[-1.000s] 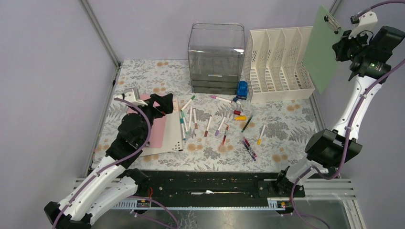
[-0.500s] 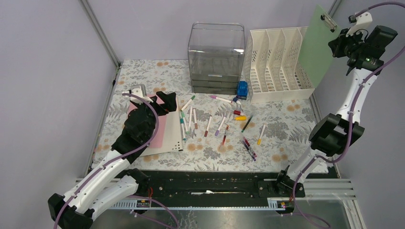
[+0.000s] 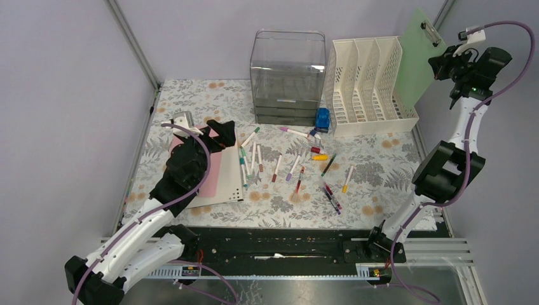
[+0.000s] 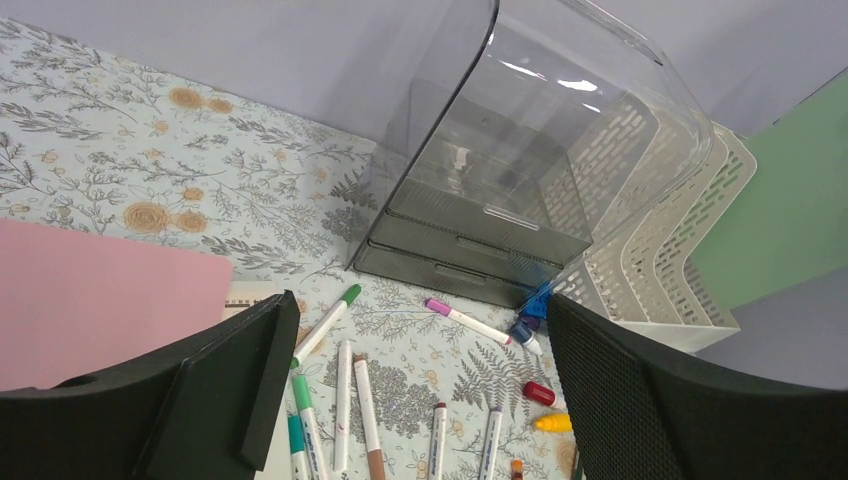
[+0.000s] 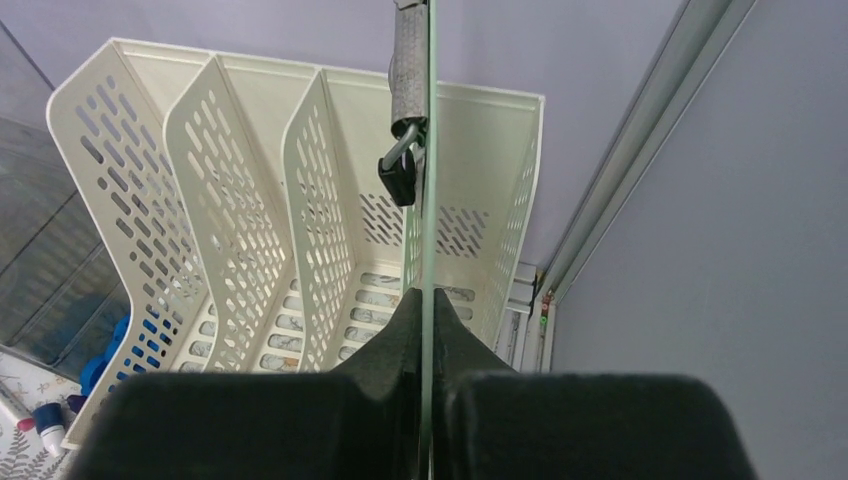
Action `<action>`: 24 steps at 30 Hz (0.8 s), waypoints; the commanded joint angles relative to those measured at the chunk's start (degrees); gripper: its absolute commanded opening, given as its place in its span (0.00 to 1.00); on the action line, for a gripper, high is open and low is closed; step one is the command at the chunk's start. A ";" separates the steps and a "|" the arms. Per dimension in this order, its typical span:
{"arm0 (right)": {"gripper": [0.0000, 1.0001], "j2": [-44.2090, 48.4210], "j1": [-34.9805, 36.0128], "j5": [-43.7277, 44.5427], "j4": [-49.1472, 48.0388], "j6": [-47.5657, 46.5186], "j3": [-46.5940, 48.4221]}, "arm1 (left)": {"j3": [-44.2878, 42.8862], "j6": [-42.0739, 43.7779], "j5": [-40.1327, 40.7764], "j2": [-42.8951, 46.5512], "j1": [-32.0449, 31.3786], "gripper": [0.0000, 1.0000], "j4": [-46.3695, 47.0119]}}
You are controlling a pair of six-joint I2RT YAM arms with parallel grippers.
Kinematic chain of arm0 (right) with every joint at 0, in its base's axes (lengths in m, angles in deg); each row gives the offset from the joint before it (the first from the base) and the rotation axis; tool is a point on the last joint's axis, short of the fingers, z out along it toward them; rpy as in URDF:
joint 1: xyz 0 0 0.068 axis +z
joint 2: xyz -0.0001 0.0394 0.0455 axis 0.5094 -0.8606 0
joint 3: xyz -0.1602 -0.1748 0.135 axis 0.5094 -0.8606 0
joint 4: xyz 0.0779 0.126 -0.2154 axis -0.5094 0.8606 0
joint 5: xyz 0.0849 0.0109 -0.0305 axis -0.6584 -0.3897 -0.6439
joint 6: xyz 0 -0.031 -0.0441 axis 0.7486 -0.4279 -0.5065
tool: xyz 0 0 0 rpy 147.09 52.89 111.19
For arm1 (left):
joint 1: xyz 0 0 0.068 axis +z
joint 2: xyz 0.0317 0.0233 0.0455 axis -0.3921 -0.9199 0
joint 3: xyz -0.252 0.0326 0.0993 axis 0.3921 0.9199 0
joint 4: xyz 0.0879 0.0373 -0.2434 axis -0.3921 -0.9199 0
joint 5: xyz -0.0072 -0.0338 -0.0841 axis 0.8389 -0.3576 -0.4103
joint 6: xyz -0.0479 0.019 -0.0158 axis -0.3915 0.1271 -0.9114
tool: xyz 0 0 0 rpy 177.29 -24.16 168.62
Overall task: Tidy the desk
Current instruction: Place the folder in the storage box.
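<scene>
— Right gripper [image 5: 425, 298]?
— Pinched flat on the thin green clipboard [image 3: 414, 62], above the perforated white file rack [image 3: 368, 86].
— Left gripper [image 3: 220, 134]?
— Spread wide, near the pink sheet [image 3: 213, 173] on the fern-printed desk [image 3: 381, 162].

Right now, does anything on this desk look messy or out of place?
Yes. Markers lie scattered at all angles across the middle of the desk. The green clipboard is up in the air, pinched in the right hand above the white file rack, not slotted in.
</scene>
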 commanded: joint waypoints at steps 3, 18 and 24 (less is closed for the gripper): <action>0.00 1.63 -0.16 -1.90 -9.76 0.77 -5.74 | -2.25 -1.07 -0.65 -1.24 0.32 0.99 3.01; 0.23 2.29 -0.39 -0.99 -8.20 -1.42 -13.02 | -1.83 -1.86 -2.19 -1.56 0.68 0.99 3.01; 0.66 5.12 -0.86 1.95 -5.00 -1.57 -14.02 | -2.77 -2.68 -5.39 -2.36 1.78 0.99 1.18</action>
